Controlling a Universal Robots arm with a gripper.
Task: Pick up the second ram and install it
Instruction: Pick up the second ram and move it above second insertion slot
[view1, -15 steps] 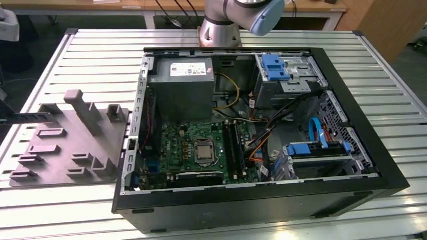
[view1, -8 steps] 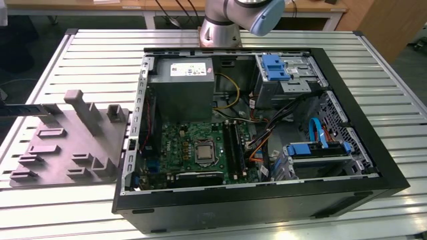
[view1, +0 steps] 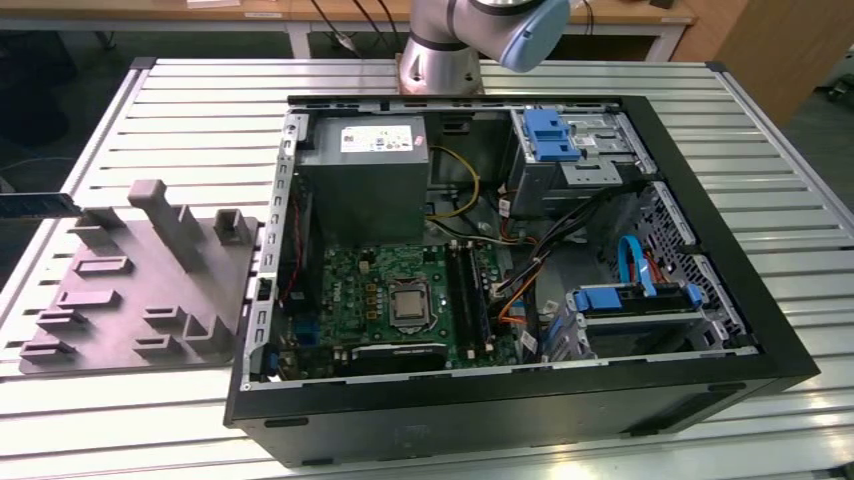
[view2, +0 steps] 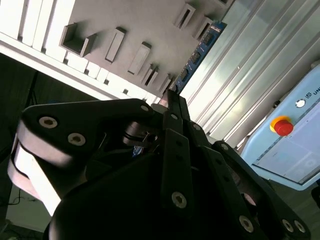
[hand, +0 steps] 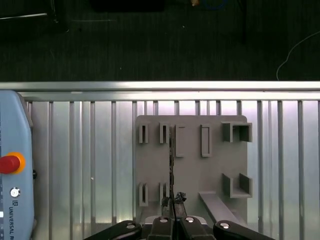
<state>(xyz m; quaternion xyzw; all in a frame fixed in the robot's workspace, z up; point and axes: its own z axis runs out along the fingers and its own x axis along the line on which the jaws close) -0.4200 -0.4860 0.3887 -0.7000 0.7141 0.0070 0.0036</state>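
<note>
- The claw (hand: 173, 198) was clenched on one end of the second ram (hand: 171, 155).
- That strip showed edge-on against the grey tray (hand: 192, 172) on the table (hand: 75, 160).

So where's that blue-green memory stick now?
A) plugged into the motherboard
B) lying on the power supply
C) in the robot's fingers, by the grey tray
C: in the first wrist view the gripper pinches the second ram at the grey tray.

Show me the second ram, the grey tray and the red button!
second ram (view2: 196, 56): second wrist view, middle of its blue strip.
grey tray (hand: 192, 172): first wrist view, bare flat part between the blocks.
red button (hand: 9, 163): first wrist view, its round top.
</note>
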